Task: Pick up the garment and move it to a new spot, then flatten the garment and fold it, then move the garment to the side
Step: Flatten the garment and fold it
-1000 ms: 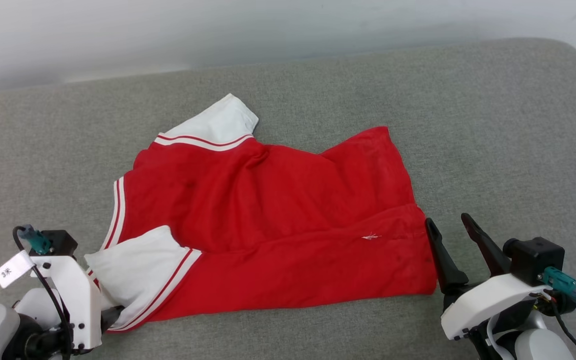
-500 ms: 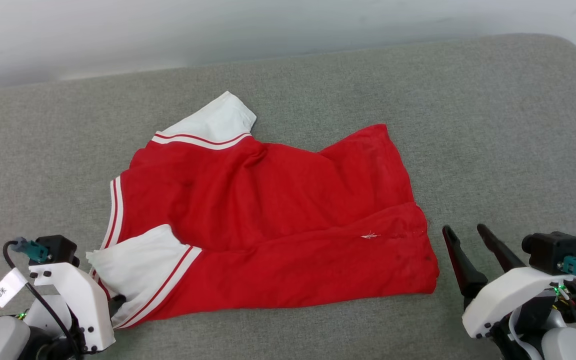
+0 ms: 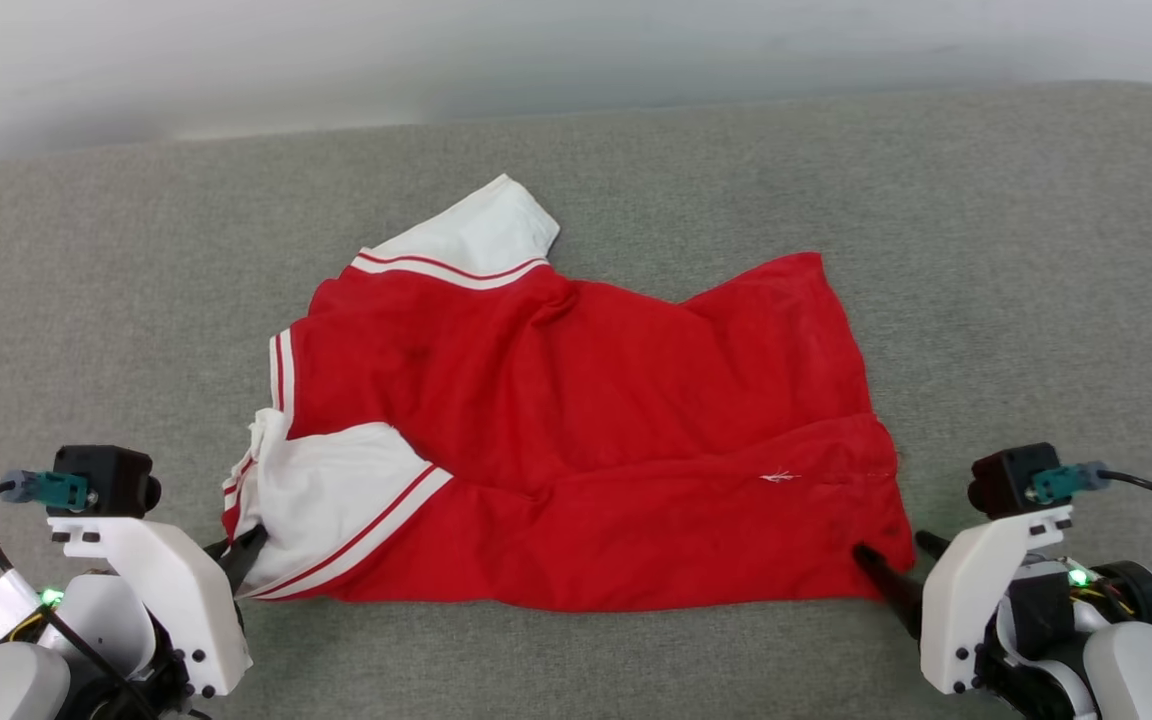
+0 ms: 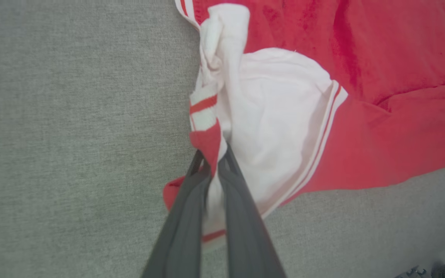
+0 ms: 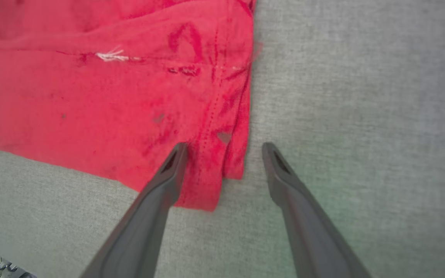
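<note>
The garment (image 3: 576, 450), a red jersey with white sleeves and striped trim, lies rumpled on the grey cushion, print side hidden. At its near left corner my left gripper (image 3: 239, 555) is shut on the garment; the left wrist view shows the fingers (image 4: 184, 216) pinching bunched white sleeve and red trim (image 4: 207, 139). At the near right hem corner my right gripper (image 3: 901, 562) is open. In the right wrist view its left finger rests on the red hem (image 5: 110, 96) and its right finger on bare cushion, the corner between them (image 5: 225, 150).
The grey fabric cushion (image 3: 1036, 300) stretches wide on all sides of the garment, with a pale wall (image 3: 536, 50) behind its far edge. The cushion's rounded corner is at the far right.
My right gripper has dropped from beside the hem to straddle its near corner. The near sleeve has bunched up at my left gripper. The head camera has shifted slightly.
</note>
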